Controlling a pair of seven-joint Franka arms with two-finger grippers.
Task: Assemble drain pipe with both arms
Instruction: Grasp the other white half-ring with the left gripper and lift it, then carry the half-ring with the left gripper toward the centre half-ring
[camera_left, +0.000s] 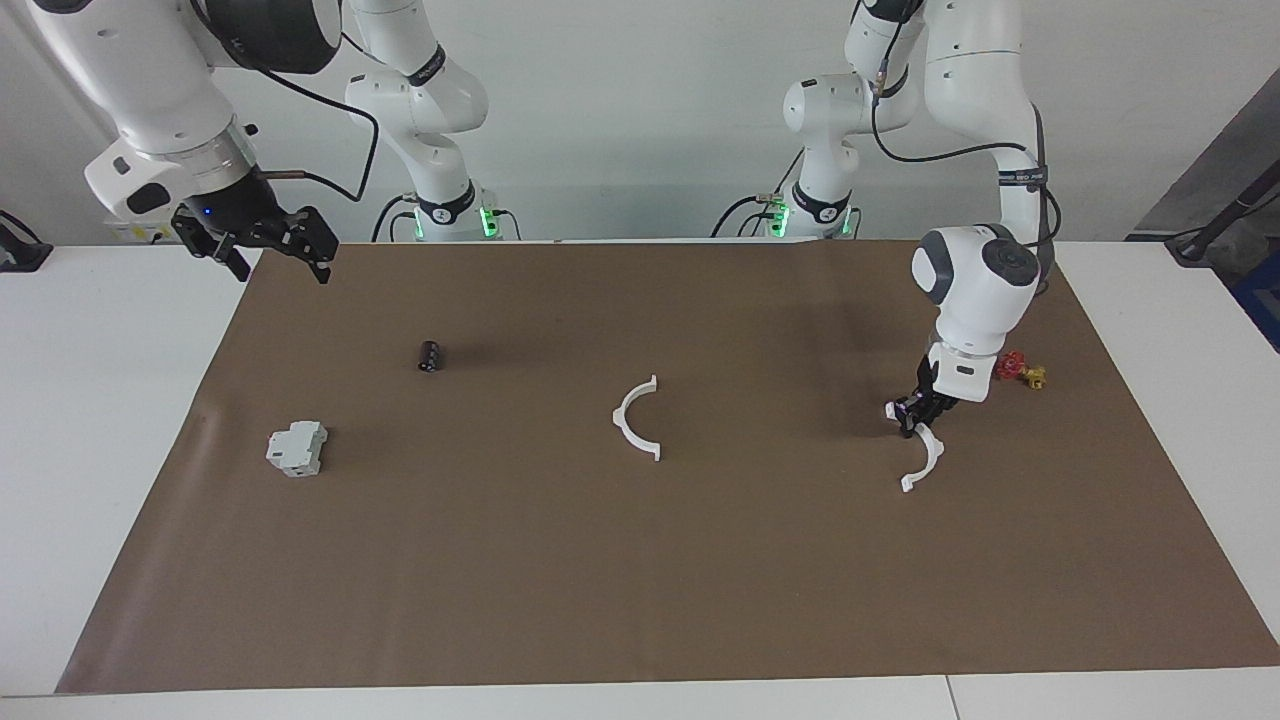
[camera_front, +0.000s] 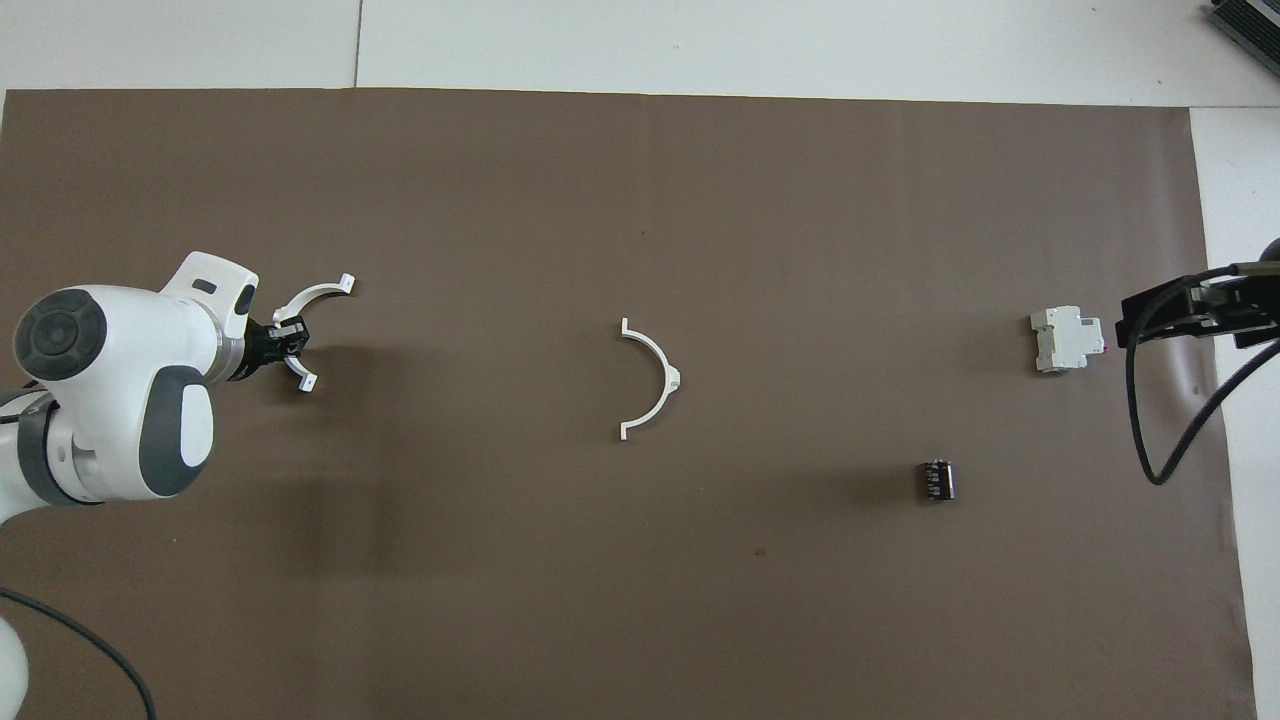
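Low at left arm's end of mat, left gripper (camera_left: 915, 418) sits down on one white half-ring (camera_left: 925, 458), fingers closed around its arc near its middle; rest of arc curves free on brown mat (camera_left: 640, 580). Second half-ring (camera_left: 636, 419) lies alone mid-mat, well apart from first. Red-and-yellow piece (camera_left: 1021, 371) just beside left wrist. Right gripper (camera_left: 280, 255) waits high over mat's edge at right arm's end, fingers spread, holding nothing. Grey block (camera_left: 297, 447) and small black cylinder (camera_left: 430, 355) lie toward that end.
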